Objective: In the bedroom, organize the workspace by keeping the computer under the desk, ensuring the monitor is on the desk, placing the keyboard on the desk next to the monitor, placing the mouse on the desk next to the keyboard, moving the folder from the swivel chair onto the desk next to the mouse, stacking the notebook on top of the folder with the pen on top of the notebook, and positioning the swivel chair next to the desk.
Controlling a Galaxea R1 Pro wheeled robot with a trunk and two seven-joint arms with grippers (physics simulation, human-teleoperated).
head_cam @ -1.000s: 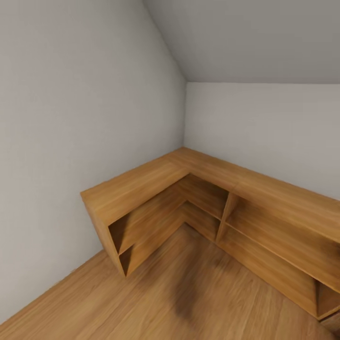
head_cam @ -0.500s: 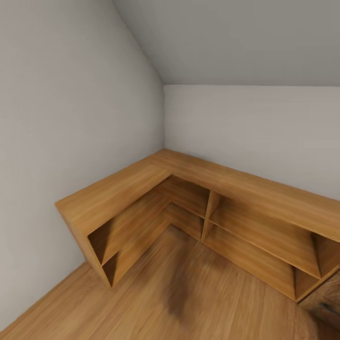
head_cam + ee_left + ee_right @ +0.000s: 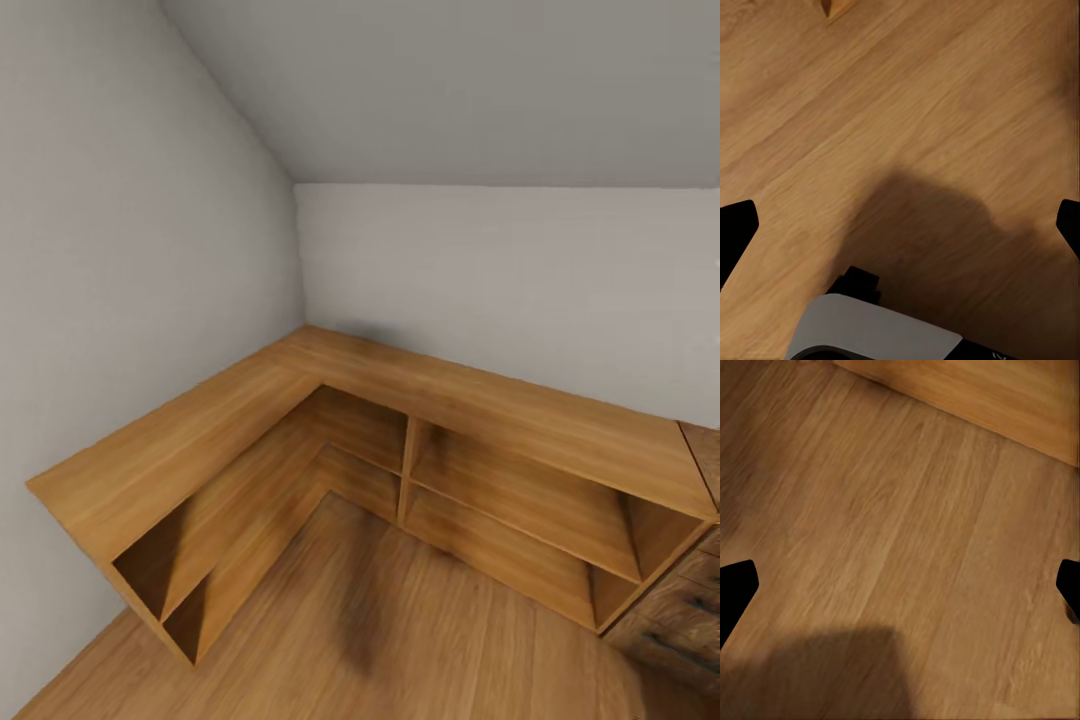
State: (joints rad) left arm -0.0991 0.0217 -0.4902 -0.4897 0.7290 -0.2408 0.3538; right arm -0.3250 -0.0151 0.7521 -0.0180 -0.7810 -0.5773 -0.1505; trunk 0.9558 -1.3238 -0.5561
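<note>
None of the task's things show to us yet: we face an L-shaped wooden shelf unit in a corner, above the plank floor. We judge we are travelling; next we must find the black desk. Our left gripper and right gripper hang spread wide, empty, over the floor. No writing is readable.

Head view: looked forward and down at the L-shaped shelf in the room corner. Both wrist views: faced down, close to the floor, shared with the head view.
</note>
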